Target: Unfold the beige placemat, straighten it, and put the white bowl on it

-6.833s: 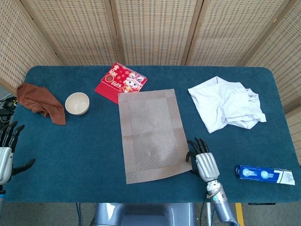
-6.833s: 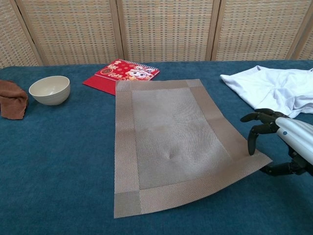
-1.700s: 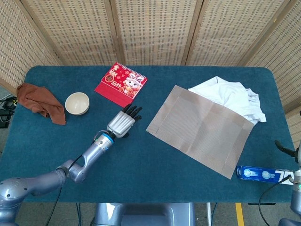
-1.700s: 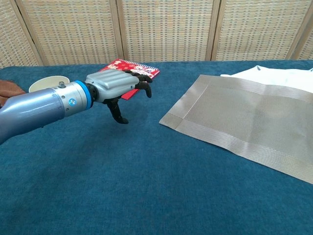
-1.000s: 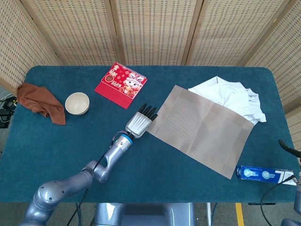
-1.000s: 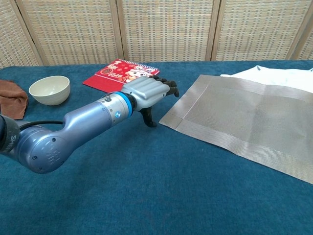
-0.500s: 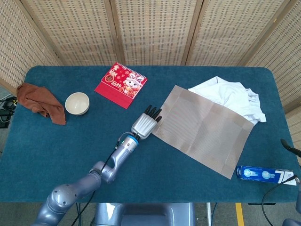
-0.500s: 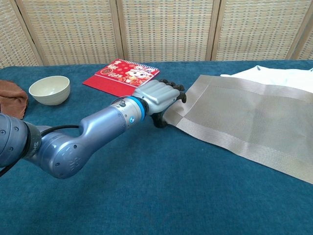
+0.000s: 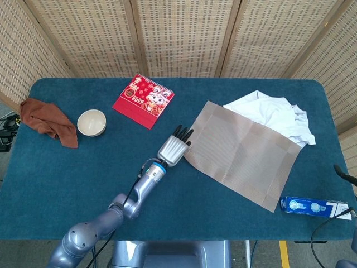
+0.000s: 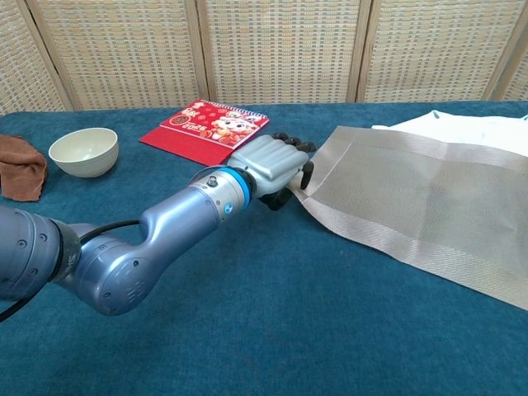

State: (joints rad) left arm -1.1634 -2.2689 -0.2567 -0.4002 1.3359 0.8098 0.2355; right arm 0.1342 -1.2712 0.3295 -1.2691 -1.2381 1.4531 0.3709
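The beige placemat (image 9: 242, 153) lies unfolded and skewed on the blue table, its far right part over the white cloth. My left hand (image 9: 173, 148) is at the mat's left corner, and in the chest view the left hand (image 10: 272, 169) grips that corner, which is lifted slightly off the placemat's (image 10: 429, 206) flat part. The white bowl (image 9: 91, 122) stands upright and empty at the left, also in the chest view as the white bowl (image 10: 83, 151). Of my right hand (image 9: 346, 175) only a dark finger shows at the head view's right edge.
A red calendar (image 9: 143, 98) lies behind my left hand. The white cloth (image 9: 270, 117) is crumpled at the back right. A brown cloth (image 9: 47, 120) sits at the far left. A blue box (image 9: 312, 206) lies near the table's front right edge.
My left hand has travelled right from mid-table to the placemat's left corner and closed on it. The corner has lifted and shifted slightly right.
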